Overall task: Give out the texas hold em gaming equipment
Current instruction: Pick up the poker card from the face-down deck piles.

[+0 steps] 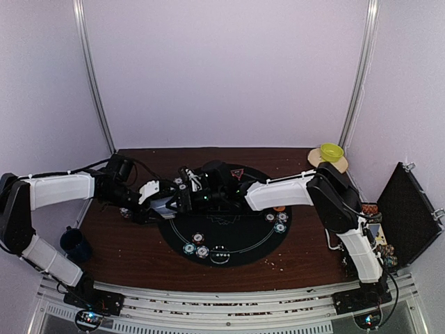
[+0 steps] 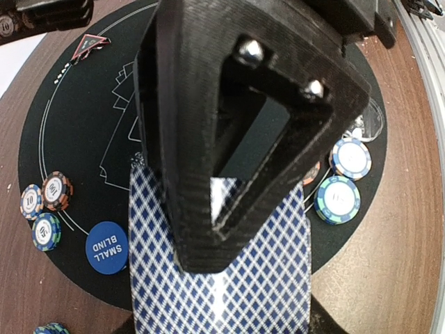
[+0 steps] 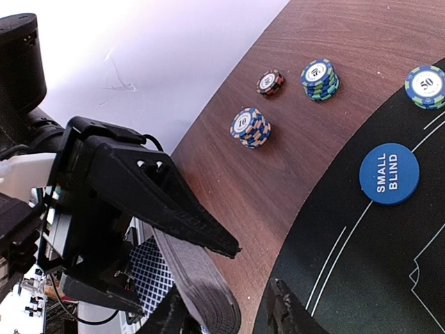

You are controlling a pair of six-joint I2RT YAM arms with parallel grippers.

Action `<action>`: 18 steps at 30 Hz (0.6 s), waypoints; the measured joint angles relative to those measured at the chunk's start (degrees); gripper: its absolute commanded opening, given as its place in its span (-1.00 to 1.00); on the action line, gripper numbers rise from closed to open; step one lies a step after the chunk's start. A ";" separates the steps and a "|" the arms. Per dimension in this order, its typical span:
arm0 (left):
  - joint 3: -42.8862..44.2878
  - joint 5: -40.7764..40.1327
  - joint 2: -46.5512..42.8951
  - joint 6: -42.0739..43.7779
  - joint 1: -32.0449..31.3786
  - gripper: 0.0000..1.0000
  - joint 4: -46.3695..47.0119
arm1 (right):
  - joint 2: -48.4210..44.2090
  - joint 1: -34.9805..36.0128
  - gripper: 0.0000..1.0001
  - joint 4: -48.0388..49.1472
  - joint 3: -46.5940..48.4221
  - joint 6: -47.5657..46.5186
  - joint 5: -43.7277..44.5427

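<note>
"Where is the deck of cards (image 2: 264, 278)?"

"Over the black mat's (image 1: 243, 240) left edge. The left fingers (image 2: 208, 104) pinch it. Its long side points at the right fingers (image 3: 285, 313), spread around its end."

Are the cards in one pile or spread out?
One pile. The deck is a thick stack pinched in the left gripper; the right wrist view shows its layered edges lined up together.

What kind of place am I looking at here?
Probably a robotics test booth staged for poker: plain white walls, a round black mat, striped chips and a Small Blind button.
</note>
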 measured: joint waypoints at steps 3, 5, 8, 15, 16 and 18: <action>-0.26 0.17 -0.02 0.00 0.00 -0.14 0.22 | -0.83 -0.24 -0.34 0.24 -1.07 0.42 -0.37; -0.44 0.22 -0.02 0.00 0.00 -0.14 0.26 | -1.31 -0.46 -0.43 0.63 -1.77 0.79 -0.90; -0.52 0.37 -0.02 0.00 0.00 -0.14 0.33 | -1.86 -0.72 -0.57 1.16 -2.56 1.64 -1.81; -0.76 0.59 -0.02 0.15 0.02 -0.15 0.44 | -3.17 -1.11 -1.00 3.91 -4.35 4.11 -4.07; -0.79 0.59 -0.02 0.17 0.00 -0.14 0.48 | -3.19 -1.18 -1.00 4.50 -4.66 4.46 -4.35; -0.85 0.61 -0.02 0.20 0.00 -0.14 0.55 | -3.21 -1.38 -1.00 6.08 -5.57 5.42 -5.05</action>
